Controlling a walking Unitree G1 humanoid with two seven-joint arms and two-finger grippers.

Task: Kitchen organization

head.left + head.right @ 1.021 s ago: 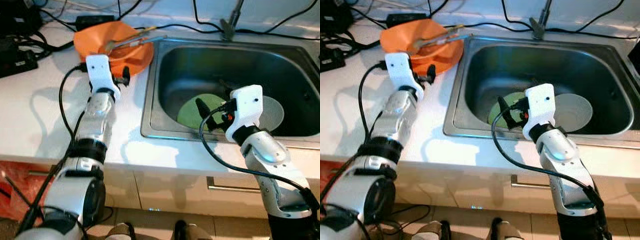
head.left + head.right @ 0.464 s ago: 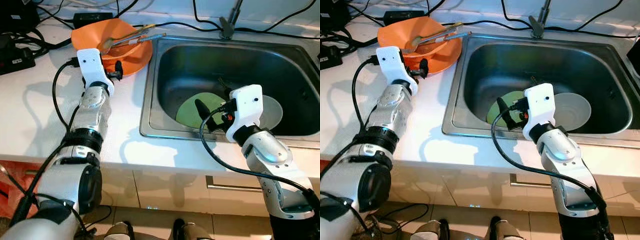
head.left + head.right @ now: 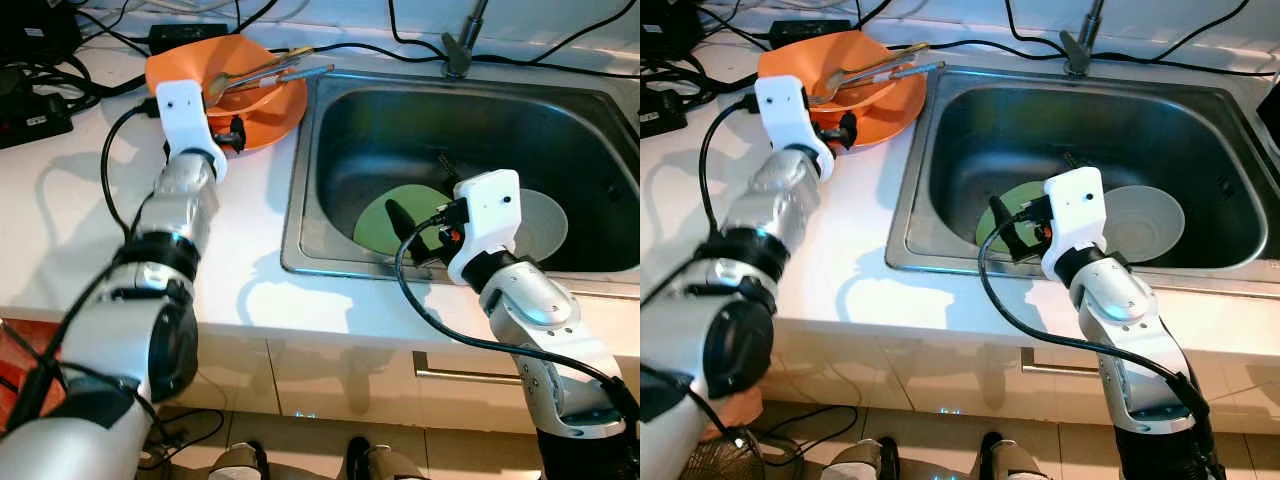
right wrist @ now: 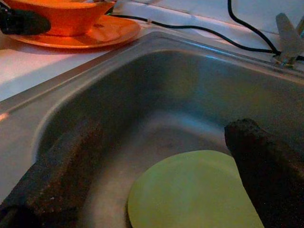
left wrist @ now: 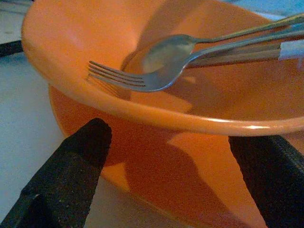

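Observation:
An orange bowl (image 3: 232, 80) stands on an orange plate (image 3: 283, 118) on the white counter, left of the steel sink (image 3: 330, 160). A fork (image 5: 142, 78) and a spoon (image 5: 166, 50) lie in the bowl, handles over its rim. My left gripper (image 3: 236, 132) is open at the bowl's near side; in the left wrist view its fingertips (image 5: 92, 137) stand wide, level with the bowl's wall. My right gripper (image 3: 408, 228) hangs open over the sink's front, just above a green plate (image 4: 190, 190). A grey dish (image 3: 548, 222) lies beside that plate.
The faucet (image 3: 460, 48) rises behind the sink. Black cables and a power adapter (image 3: 185, 35) run along the back of the counter, with a black device (image 3: 30, 112) at the far left. A drawer handle (image 3: 470, 372) shows below the counter's front edge.
My left gripper has moved away from me, up to the orange bowl's near side. The right gripper has stayed nearly still over the green plate.

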